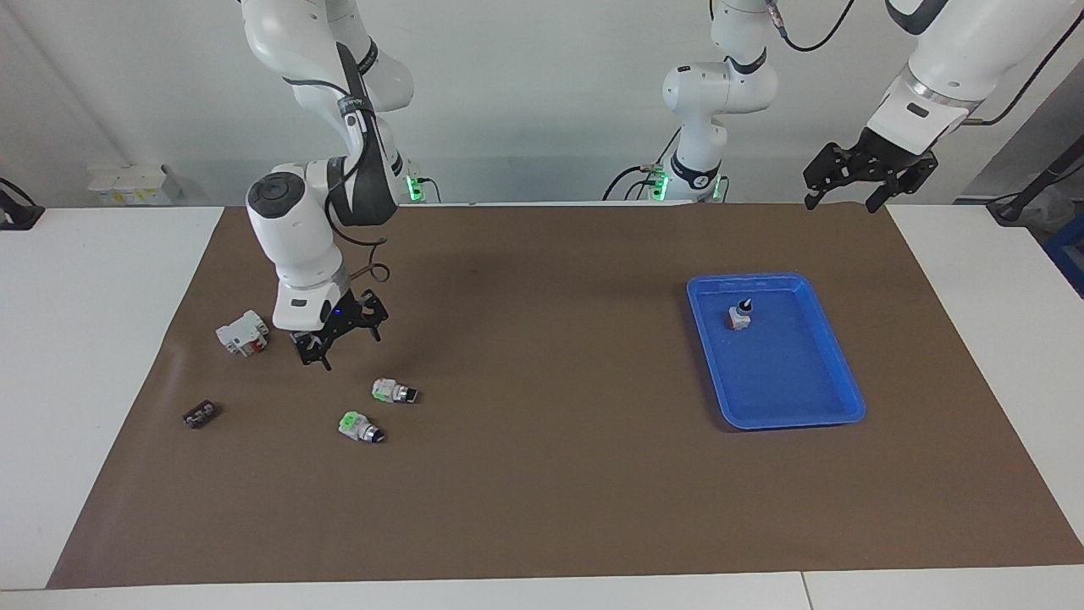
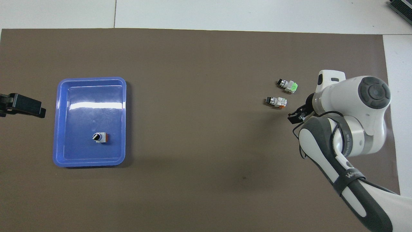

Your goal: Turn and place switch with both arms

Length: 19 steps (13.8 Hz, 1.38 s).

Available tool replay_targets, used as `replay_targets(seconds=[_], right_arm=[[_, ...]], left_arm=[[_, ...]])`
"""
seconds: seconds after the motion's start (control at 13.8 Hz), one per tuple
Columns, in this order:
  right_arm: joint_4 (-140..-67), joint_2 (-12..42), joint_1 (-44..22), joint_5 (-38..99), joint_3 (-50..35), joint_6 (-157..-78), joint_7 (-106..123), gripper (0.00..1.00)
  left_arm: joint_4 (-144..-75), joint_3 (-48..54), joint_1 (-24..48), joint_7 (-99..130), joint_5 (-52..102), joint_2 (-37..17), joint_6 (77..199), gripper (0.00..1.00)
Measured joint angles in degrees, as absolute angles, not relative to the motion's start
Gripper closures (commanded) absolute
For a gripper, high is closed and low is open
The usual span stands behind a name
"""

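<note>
Currently the right gripper (image 1: 337, 337) hangs low over the brown mat (image 1: 542, 474) with its fingers (image 1: 325, 360) spread wide and holding nothing. The switch (image 1: 393, 391) lies on its side on the mat, apart from those fingertips and a little farther from the robots than the mat beneath them. It has a whitish, faintly green rear block, a silver collar and a black knob tip pointing toward the left arm's end of the table; overhead, an orange spot shows on the block. A near-twin switch with a bright green block (image 1: 357, 427) lies close beside it, farther from the robots, not touching.

A white block with a red part (image 1: 243, 331) sits toward the right arm's end of the table from the fingers, and a small dark ridged piece (image 1: 200, 414) lies farther out.

The mat looks matte and flat, with wide bare stretches between the switches and the glossy blue plastic tray (image 1: 834, 381), which has rounded corners and a raised rim. 1 switch with a black knob and red base (image 1: 739, 316) stands upright in it.

The left gripper (image 1: 849, 190) waits high over the left arm's end of the mat, fingers apart, empty.
</note>
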State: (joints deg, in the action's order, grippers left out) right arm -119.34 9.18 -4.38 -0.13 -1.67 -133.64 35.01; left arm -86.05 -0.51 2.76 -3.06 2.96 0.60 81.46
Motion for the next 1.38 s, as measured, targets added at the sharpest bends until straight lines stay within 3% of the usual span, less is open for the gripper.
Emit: replay_targets(seconds=[0.36,0.73,0.87,0.95,1.02,1.09,1.16,1.38], right_arm=[[-121.19,12.07,-6.3,-0.1,-1.91,-143.05,48.0,0.0],[-121.25,15.51,-6.43,-0.1,-1.92,-147.44,54.02,0.01],[-121.25,16.79,-6.5,-0.1,-1.95,-148.64,54.47,0.17],[-121.25,17.25,-6.69,-0.1,-1.98,-149.01,54.53,0.31],[-121.24,17.47,-7.17,-0.1,-1.99,-149.18,54.57,0.55],[-121.24,17.59,-7.72,-0.1,-2.0,-149.38,54.57,0.93],[-121.24,17.69,-8.06,-0.1,-2.01,-149.66,54.57,1.0],[-120.77,17.3,-8.21,-0.18,-2.61,-147.63,56.4,1.0]], left_arm=[[-86.06,-0.51,2.76,-3.06,2.96,0.6,81.46,0.0],[-86.06,-0.51,2.76,-3.06,2.96,0.6,81.46,0.0],[-86.06,-0.51,2.76,-3.06,2.96,0.6,81.46,0.0],[-86.06,-0.51,2.76,-3.06,2.96,0.6,81.46,0.0],[-86.06,-0.51,2.76,-3.06,2.96,0.6,81.46,0.0],[-86.06,-0.51,2.76,-3.06,2.97,0.6,81.46,0.0],[-86.06,-0.51,2.76,-3.06,2.97,0.6,81.46,0.0],[-86.06,-0.51,2.76,-3.06,2.97,0.6,81.46,0.0]])
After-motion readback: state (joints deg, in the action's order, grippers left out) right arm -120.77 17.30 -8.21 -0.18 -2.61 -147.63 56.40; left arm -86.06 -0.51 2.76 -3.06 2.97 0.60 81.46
